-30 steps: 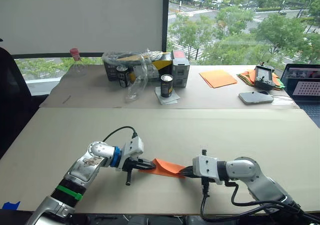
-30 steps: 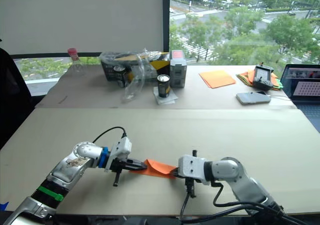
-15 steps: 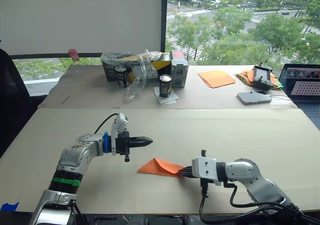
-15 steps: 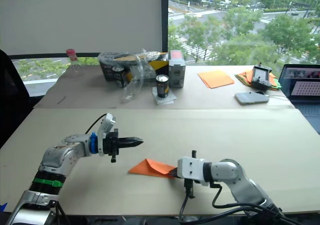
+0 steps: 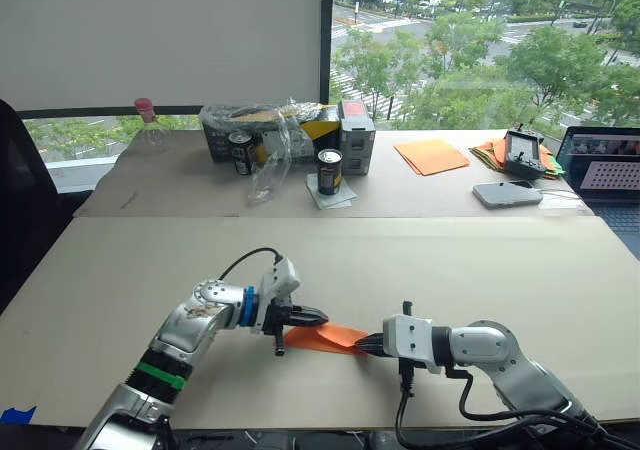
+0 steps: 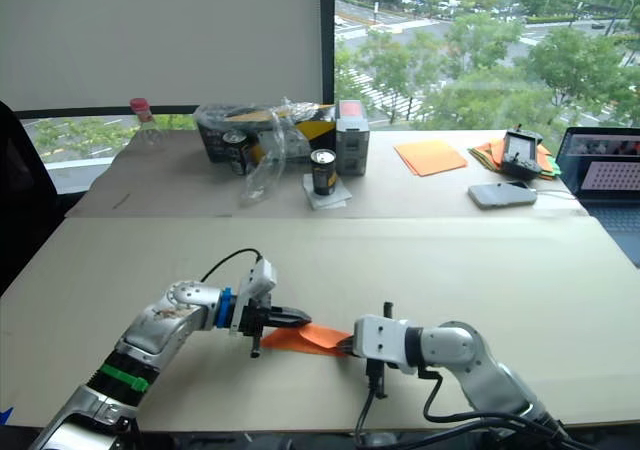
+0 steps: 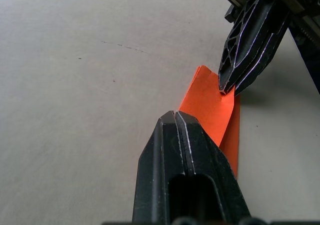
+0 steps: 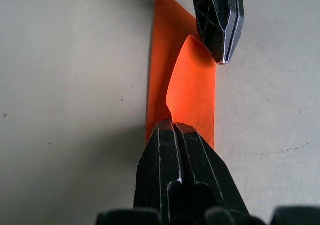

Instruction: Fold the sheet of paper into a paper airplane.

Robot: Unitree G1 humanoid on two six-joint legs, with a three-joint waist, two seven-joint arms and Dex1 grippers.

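Observation:
The sheet of paper (image 5: pixel 335 336) is bright orange and folded into a narrow pointed strip. It lies flat on the near table between my two grippers, with one flap (image 8: pixel 192 85) curling up off it. My left gripper (image 5: pixel 313 318) is shut, its tips resting at the strip's back edge, near the middle of its length, against the raised flap. At the right end my right gripper (image 5: pixel 370 344) is shut on the paper, with the flap rising from its fingertips (image 8: pixel 172 126).
The back table holds a bottle (image 5: pixel 150 122), two cans (image 5: pixel 333 170), a box under clear plastic (image 5: pixel 285 130), paler orange sheets (image 5: pixel 435 156), a multicoloured paper pile (image 5: pixel 493 153), a controller (image 5: pixel 527 154), a phone (image 5: pixel 510 194) and a laptop (image 5: pixel 605 175).
My left gripper left the paper's left end, swung up and away to the left, then came back to the paper's back edge. The right gripper stayed on the paper.

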